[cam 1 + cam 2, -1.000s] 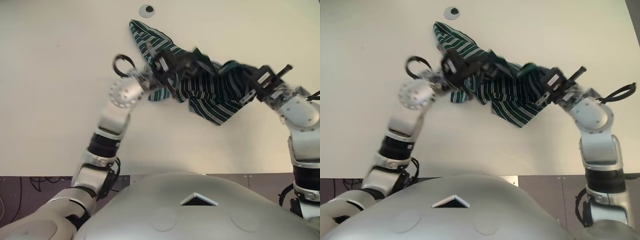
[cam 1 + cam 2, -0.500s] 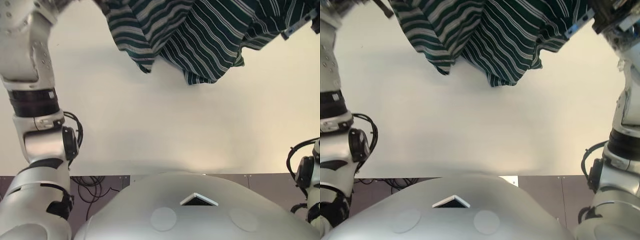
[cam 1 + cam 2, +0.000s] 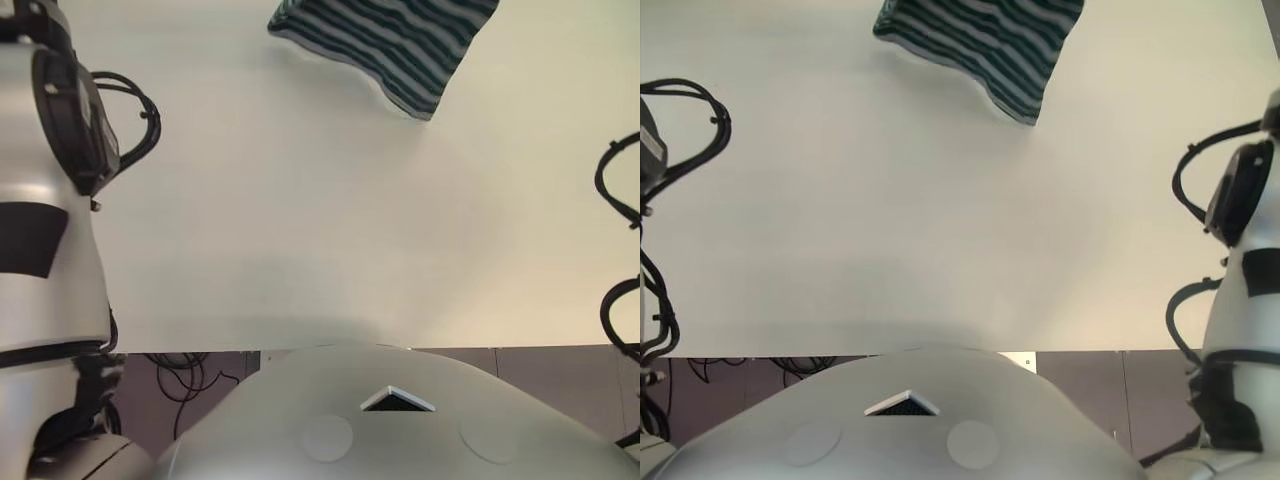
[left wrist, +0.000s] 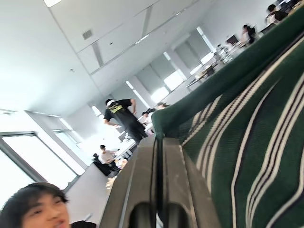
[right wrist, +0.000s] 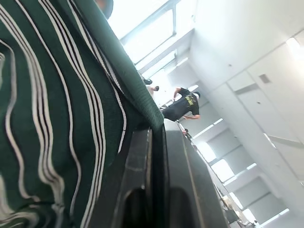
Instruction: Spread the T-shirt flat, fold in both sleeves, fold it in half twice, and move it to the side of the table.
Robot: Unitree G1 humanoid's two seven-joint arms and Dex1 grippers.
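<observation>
Green cloth with white stripes: the T-shirt [image 3: 390, 45]. Hangs at the top centre of the head views, over the pale table [image 3: 300, 220], with one lower corner drooping toward the upper middle of the frame. Contact of that corner with the tabletop: cannot tell. Blurred there, with no sleeve or collar made out.

Left gripper [image 4: 159, 140]: fingers pressed together, pinching the thick green hem [image 4: 199, 95] of the shirt. Right gripper [image 5: 156, 130]: likewise clamped tight on the hemmed edge, striped fabric falling away beside it.

Handling, as judged: light, soft knit with no stiffness at all. Sags and creases under its own weight between the two holds. Not fragile. Little risk of slipping at a doubled hem, more on a single thin layer. Likely to bunch or fold under itself if lowered without tension across the span.

Where to take hold: along the hemmed edge, at two points well apart, as at present. For spreading flat, better at the corners or shoulders. Advise against pinching mid-panel.
</observation>
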